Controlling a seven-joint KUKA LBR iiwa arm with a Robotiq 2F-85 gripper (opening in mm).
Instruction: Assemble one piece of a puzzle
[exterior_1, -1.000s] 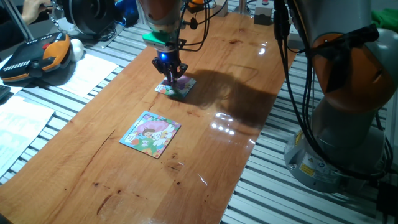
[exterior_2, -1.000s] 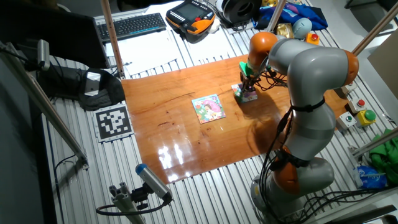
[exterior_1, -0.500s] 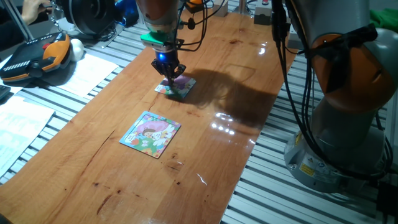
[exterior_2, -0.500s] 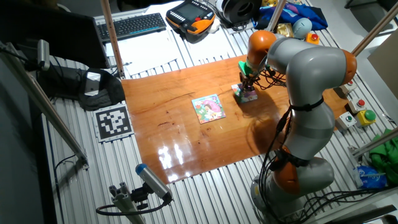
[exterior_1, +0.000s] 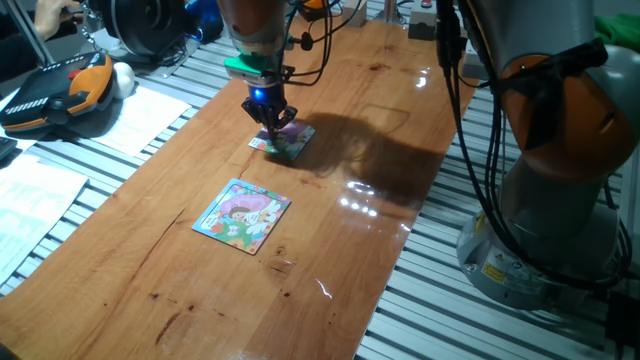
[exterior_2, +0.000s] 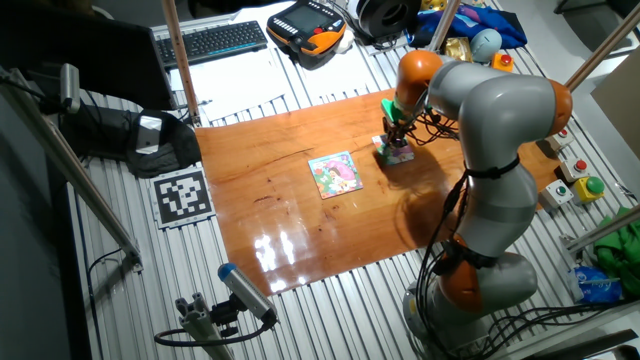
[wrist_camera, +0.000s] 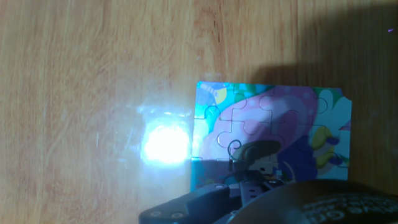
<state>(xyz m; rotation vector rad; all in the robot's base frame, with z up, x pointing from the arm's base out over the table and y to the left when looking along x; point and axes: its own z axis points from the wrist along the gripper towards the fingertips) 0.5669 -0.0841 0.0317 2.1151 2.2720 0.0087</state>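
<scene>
The long wooden table (exterior_1: 150, 250) bears the larger square blue-bordered puzzle (exterior_1: 243, 215), well clear. The smaller square pink, purple and green cartoon puzzle (exterior_1: 283, 139) lies directly beneath the black two-finger gripper (exterior_1: 270, 122). The pale teal knobbed piece isn't discernible; whether the jaws hold it, I cannot tell.

Bulky grey-and-orange arm (exterior_2: 500, 150) with black cables, green wrist ring, small black gripper (exterior_1: 272, 124) with blue light.
</scene>
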